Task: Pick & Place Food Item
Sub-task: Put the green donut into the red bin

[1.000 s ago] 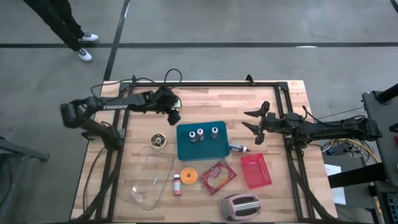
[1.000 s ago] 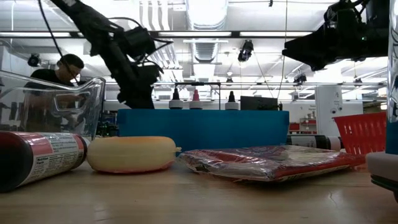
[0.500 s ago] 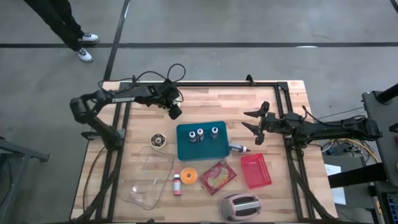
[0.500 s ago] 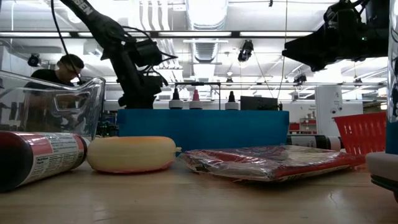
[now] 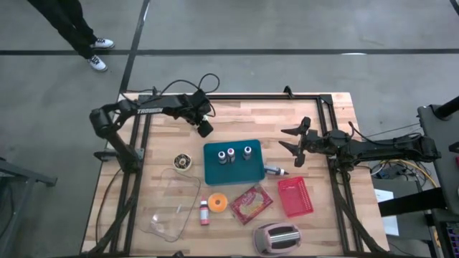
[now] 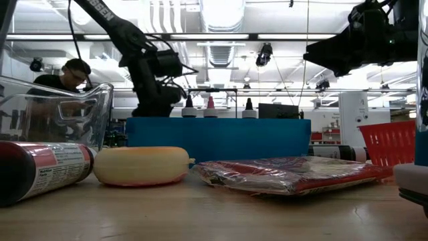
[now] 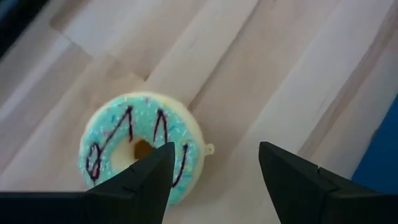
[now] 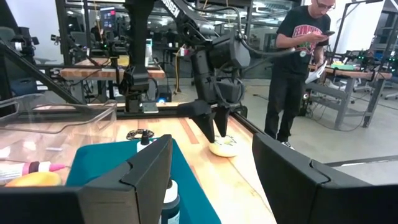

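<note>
Approach step, by the look of it: left gripper (image 5: 206,129) poised over the donut (image 7: 140,149) at about 11 o'clock on the surface (image 5: 237,122), fingers apart, nothing held. Donut flat on the wood, blue-iced, just off the tray's (image 5: 233,168) far-left corner; hidden under the gripper from above, plain in the left wrist view, off toward one finger rather than centred between the two. Next move, probably: shift sideways to centre the donut, lower straight down, close gently on the soft ring.

Right gripper (image 5: 295,149) waiting at 3 o'clock, fingers spread, empty, pointing toward the tray.

Room: bare wood around the donut toward 12 and 10 o'clock, so clear descent there. Tray edge close at 5 o'clock of the donut; worth keeping the near finger off it. Surface edge and frame rail not far behind at 12 o'clock. Glass dish (image 5: 172,204) at 7 o'clock, a likely drop spot, reachable past the chocolate-iced donut.
</note>
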Available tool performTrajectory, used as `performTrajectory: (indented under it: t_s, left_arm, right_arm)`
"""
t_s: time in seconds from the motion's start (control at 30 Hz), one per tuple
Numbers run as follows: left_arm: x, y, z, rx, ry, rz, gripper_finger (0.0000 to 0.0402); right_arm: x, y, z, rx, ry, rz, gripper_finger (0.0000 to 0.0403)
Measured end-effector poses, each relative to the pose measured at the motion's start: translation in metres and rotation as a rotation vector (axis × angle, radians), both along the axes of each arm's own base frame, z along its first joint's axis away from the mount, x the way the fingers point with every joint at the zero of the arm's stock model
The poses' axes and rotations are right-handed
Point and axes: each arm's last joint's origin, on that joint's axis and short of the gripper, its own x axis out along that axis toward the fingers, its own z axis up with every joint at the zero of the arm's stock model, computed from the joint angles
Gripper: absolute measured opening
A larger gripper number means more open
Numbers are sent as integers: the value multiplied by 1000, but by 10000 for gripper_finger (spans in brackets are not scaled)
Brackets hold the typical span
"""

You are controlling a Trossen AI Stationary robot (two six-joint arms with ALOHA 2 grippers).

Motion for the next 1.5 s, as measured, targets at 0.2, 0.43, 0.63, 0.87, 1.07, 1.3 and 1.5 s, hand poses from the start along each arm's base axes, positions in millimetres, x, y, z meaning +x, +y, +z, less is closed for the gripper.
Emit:
performTrajectory:
  t_s: [0.2,0.43,0.63,0.87,1.07,1.3,1.5]
  left_arm:
    - [3,3,-5,-23,48,-3,236]
    - [3,5,-5,3,64,-2,236]
    - [0,8,-6,5,70,-9,236]
    - [-3,11,-6,-37,44,-56,236]
    - [-4,16,-15,-52,67,-48,236]
    - [-2,19,-32,-80,112,-50,236]
    - [-2,19,-34,-78,118,-64,236]
  right_arm:
    - [0,0,0,-5,-1,0,219]
    - [0,0,0,-8,-1,10,219]
    - [0,1,1,-6,-5,26,219]
    - [0,1,1,-7,-7,26,219]
    - [0,1,1,-7,-9,26,219]
    - [0,1,1,-7,-10,26,219]
    - [0,1,1,-3,-10,25,219]
